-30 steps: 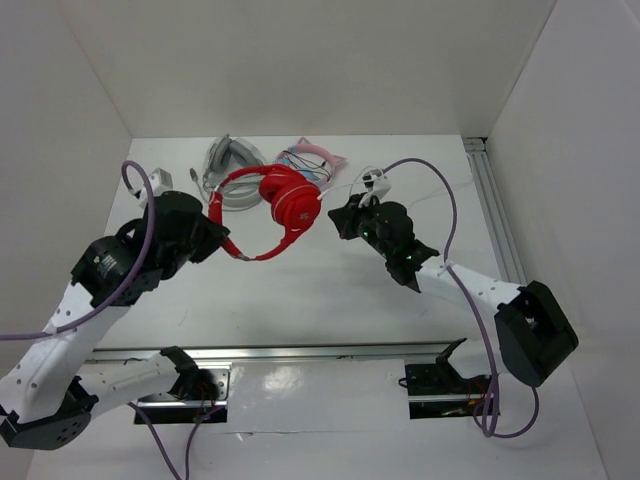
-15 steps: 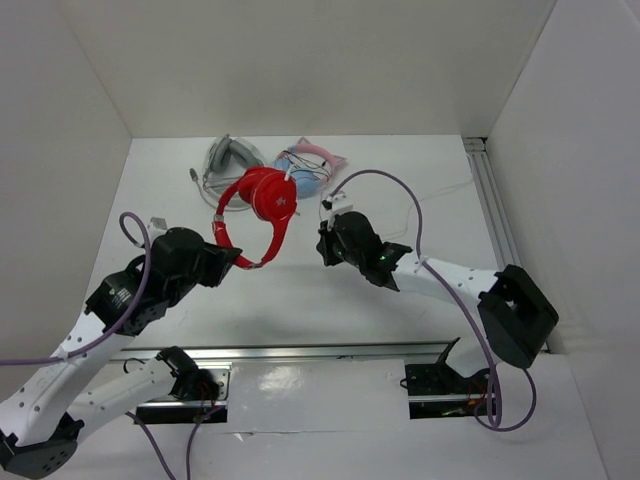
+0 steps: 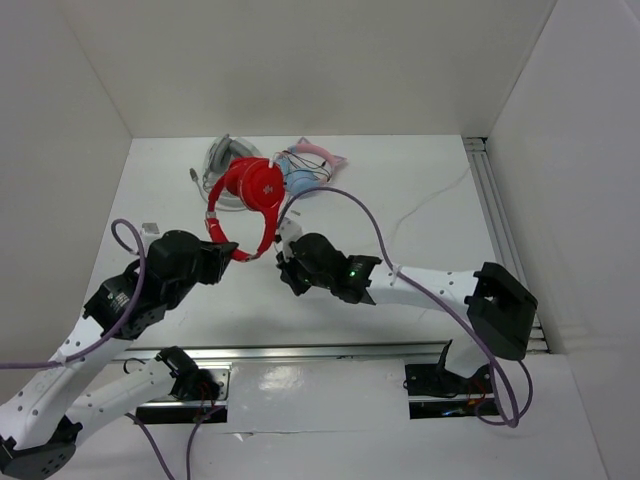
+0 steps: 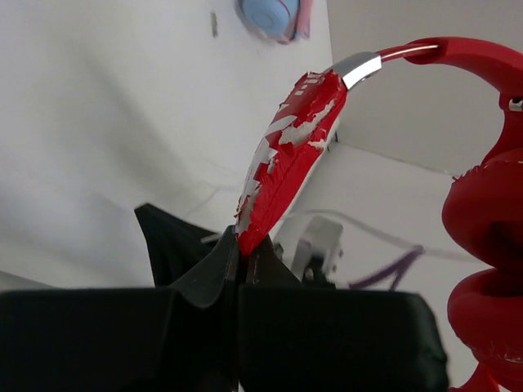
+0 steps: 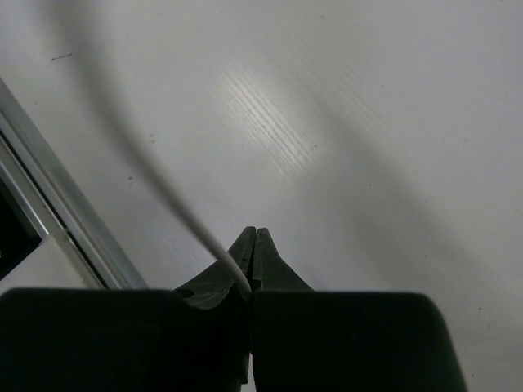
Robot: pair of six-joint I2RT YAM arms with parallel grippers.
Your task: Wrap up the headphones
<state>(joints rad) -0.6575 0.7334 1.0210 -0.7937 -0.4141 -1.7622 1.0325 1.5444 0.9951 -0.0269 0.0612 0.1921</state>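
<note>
The headphones [image 3: 247, 196] are held at the rear centre of the table [image 3: 400, 170], just in front of the grey-white headphones [image 3: 224, 156] and the cat-ear headphones [image 3: 312, 166]. The two red earcups [image 3: 256, 184] are folded close together at the far end. The headband [image 3: 222, 232] arcs from them toward the left arm.

The left gripper [image 4: 239, 245] is closed tight on the headband's end. The padding there [image 4: 286, 159] is seen peeling, with white patches showing through the red.

The thin white cable [image 5: 204, 234] is pinched between the fully closed fingers of the right gripper [image 5: 252, 243], over bare table. In the top view the right gripper [image 3: 286, 266] is placed just beside the headband's lower end, near the left gripper [image 3: 230, 258].
</note>
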